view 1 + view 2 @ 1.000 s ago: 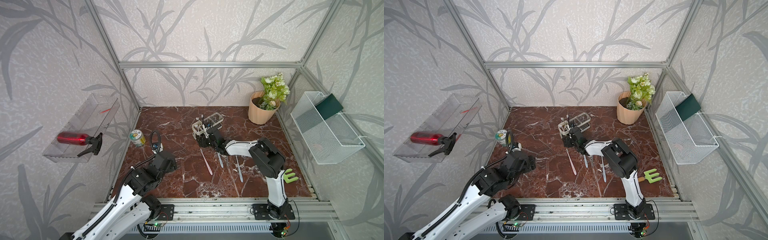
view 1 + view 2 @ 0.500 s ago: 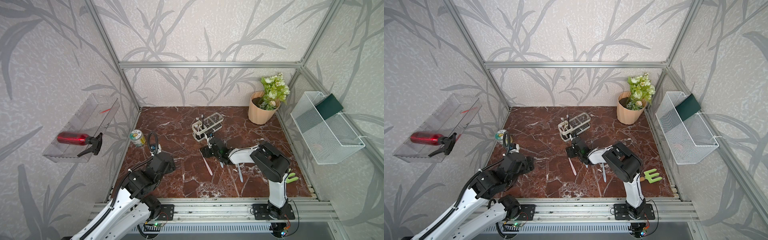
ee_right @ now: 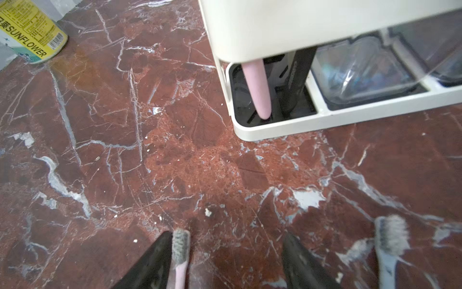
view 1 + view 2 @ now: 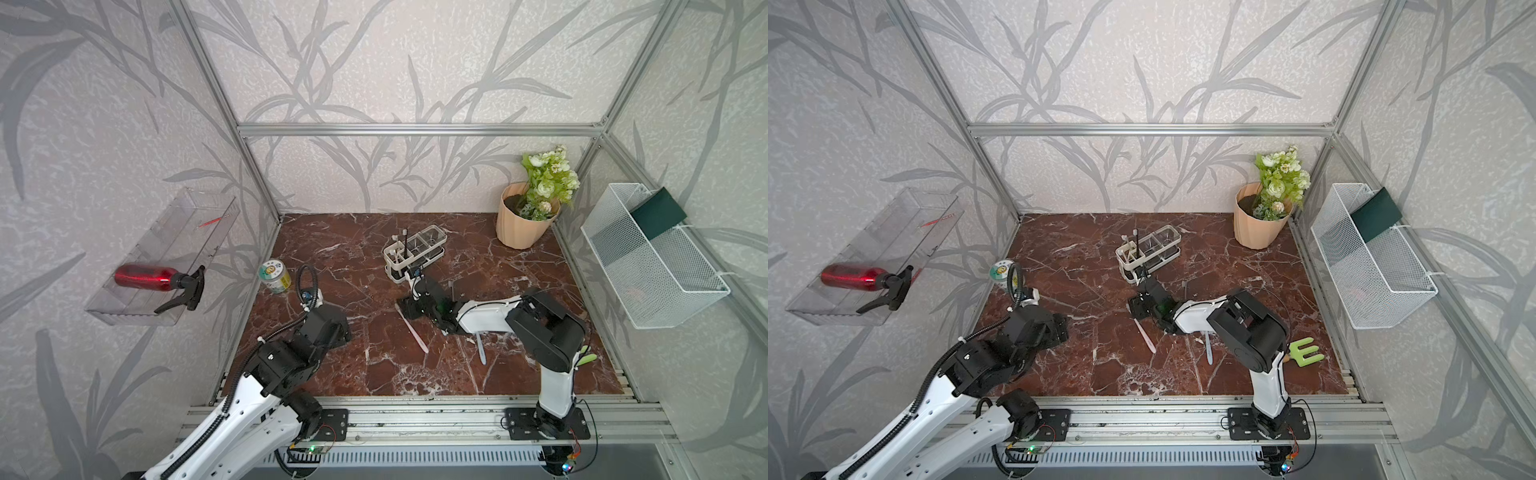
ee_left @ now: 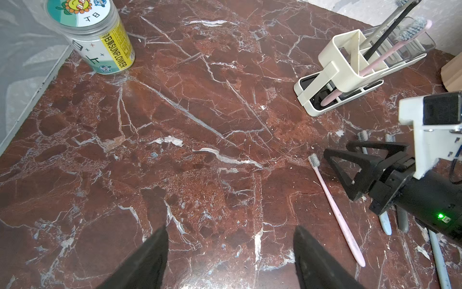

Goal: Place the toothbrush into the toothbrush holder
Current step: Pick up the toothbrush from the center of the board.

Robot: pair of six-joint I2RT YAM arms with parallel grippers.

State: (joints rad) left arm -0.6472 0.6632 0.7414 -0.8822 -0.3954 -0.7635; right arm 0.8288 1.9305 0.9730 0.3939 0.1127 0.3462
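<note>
A second ago the right gripper (image 3: 227,236) was up against the holder (image 5: 346,75). It has since drawn back toward the robot and now sits low over the marble (image 5: 200,125), near the holder but clear of it. Its jaws stand fairly wide with nothing gripped.

The pink brush (image 5: 337,211) lies flat on the marble on the robot's side of the holder, with its bristle head pointing toward the holder. The head sits just inside one of the right gripper's fingers (image 3: 155,262); whether they touch cannot be told. A blue brush (image 3: 390,247) and a grey brush (image 5: 402,220) lie on that same side of the holder, past the other finger. All three lie about where they lay a second ago.

In the holder's end slot a standing pink brush (image 3: 257,90) and a black brush (image 3: 296,82) lean together.

The left gripper (image 5: 230,229) has stayed put, well apart from the holder, off its brush-filled end and nearer the robot. Its jaws are wide and empty.
</note>
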